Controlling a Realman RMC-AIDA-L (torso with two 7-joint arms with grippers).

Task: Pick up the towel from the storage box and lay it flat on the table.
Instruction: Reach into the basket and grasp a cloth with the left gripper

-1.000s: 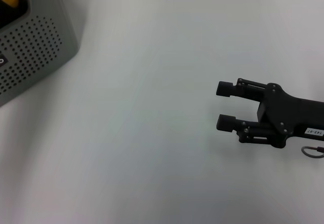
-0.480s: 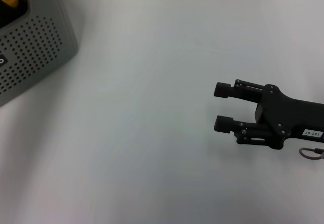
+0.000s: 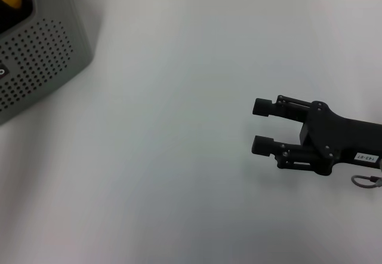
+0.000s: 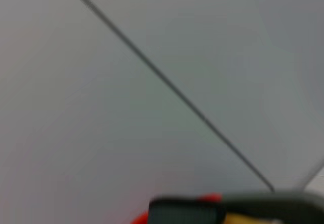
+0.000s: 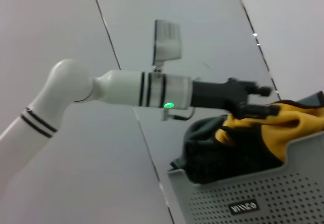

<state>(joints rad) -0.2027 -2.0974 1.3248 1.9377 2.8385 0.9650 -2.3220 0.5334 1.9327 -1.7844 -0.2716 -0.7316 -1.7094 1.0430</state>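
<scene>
Here one towel (image 5: 263,125) in one storage box (image 5: 253,191), left gripper (image 5: 255,100) above, grip unclear, right gripper (image 3: 262,125) wide

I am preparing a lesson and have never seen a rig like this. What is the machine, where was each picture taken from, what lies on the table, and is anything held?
This is a robot with two arms that end in grippers. The head view looks down on a white table. The black right gripper hovers there, open and empty. A grey storage box with holed walls stands at the table's left far corner.

The right wrist view looks across at that box and shows the left gripper above the yellow towel, which lies in the box. Whether it grips the towel is unclear.

The left wrist view shows mostly a plain pale surface with a dark seam.
</scene>
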